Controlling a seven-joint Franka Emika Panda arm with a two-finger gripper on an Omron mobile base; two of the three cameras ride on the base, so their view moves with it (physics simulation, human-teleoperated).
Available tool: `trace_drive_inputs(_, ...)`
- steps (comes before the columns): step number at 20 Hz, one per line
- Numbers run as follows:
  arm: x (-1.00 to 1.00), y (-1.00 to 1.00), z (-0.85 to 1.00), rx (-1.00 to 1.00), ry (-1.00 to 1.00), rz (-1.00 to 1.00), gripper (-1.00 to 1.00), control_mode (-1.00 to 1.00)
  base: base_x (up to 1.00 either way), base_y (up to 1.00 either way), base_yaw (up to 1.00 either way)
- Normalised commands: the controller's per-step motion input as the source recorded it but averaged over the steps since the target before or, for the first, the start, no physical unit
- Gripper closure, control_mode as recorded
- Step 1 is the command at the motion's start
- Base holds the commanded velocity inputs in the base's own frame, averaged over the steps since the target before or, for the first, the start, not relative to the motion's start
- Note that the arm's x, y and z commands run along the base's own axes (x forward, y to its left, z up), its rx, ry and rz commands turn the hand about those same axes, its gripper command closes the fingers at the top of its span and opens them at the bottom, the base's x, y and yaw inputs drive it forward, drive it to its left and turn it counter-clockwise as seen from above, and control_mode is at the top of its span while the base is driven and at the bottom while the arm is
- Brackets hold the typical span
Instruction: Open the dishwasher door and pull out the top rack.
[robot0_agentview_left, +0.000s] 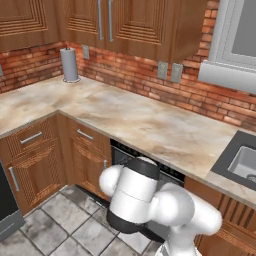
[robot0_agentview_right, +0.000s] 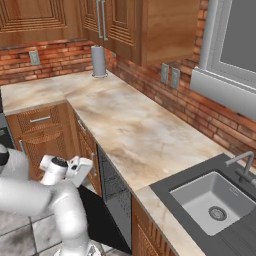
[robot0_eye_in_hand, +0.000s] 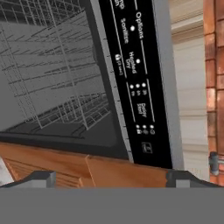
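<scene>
Already the dishwasher door (robot0_agentview_right: 100, 215) hangs open; the top rack (robot0_eye_in_hand: 52, 65) sits inside, unpulled; gripper (robot0_eye_in_hand: 109, 177) wide open, empty.

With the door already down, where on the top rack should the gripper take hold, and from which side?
Probably the front edge wire of the top rack, approached straight in from the open front of the cavity, over the lowered dishwasher door. The rack is thin wire grid, so open jaws can close on one bar. The gripper stands open in front of it, holding nothing.
</scene>
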Motion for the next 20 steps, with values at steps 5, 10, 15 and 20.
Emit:
trace_drive_inputs(5,0.24,-0.09,-0.39,0.00,0.00,0.00,-1.00,-1.00,0.00,0.00,0.00)
trace_drive_inputs(10,0.12,-0.01,-0.38,0.00,0.00,0.00,-1.00,-1.00,0.00,0.00,0.00)
trace_drive_inputs(15,0.20,0.00,-0.22,0.00,0.00,0.00,-1.00,-1.00,0.00,0.00,0.00)
trace_drive_inputs(20,0.43,-0.04,-0.15,0.00,0.00,0.00,-1.00,-1.00,0.00,0.00,0.00)
